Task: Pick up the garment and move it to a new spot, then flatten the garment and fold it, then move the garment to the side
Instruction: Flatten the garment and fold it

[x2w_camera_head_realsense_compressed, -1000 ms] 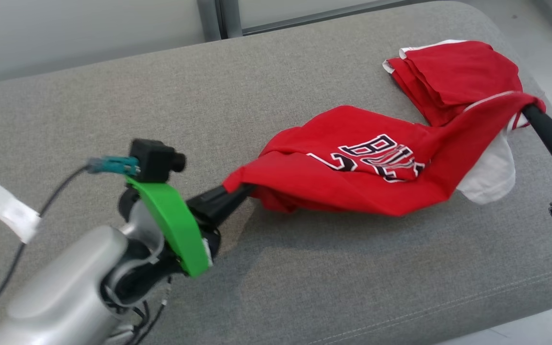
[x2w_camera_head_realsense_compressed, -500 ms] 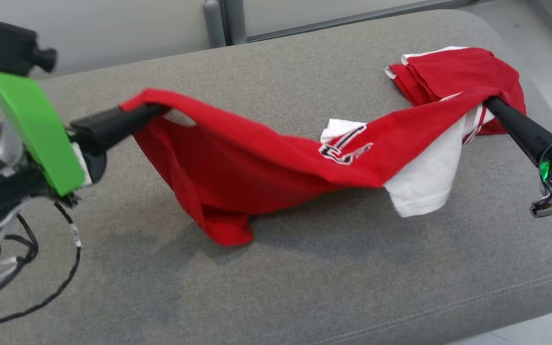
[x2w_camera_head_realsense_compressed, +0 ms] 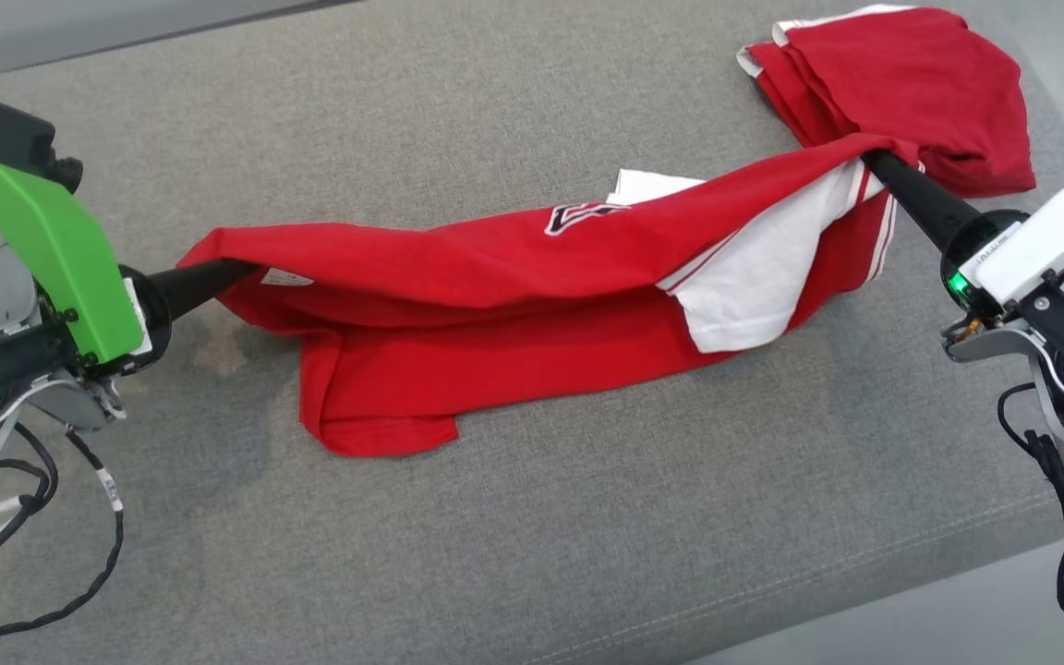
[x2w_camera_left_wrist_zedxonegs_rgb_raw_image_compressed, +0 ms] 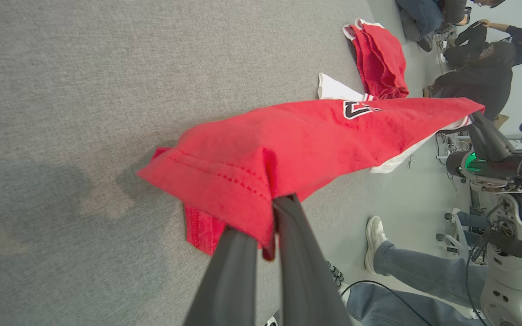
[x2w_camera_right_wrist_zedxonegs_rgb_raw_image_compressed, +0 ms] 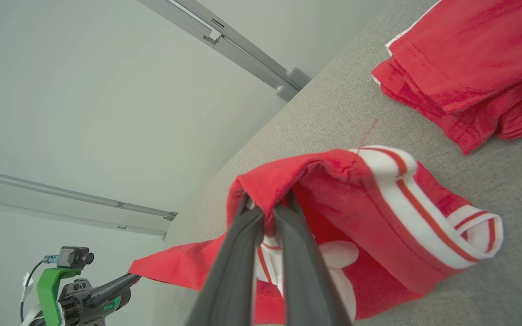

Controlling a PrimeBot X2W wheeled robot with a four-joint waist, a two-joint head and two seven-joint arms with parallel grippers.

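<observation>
Head view: left gripper (x2w_camera_head_realsense_compressed: 248,270) and right gripper (x2w_camera_head_realsense_compressed: 868,160) clamp the limp red garment (x2w_camera_head_realsense_compressed: 495,268) over seemingly woven upholstery (x2w_camera_head_realsense_compressed: 495,92).

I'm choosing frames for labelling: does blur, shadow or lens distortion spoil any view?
Head view: sharp, soft even light, a faint shadow under the garment. Left wrist view: broad shadow on the grey cushion, edges stretched. Right wrist view: wall rails bow from the wide lens; no glare.

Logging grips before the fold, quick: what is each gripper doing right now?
Left gripper: shut on one end of the red shirt with white striped trim.
Right gripper: shut on the same shirt's other end.
</observation>
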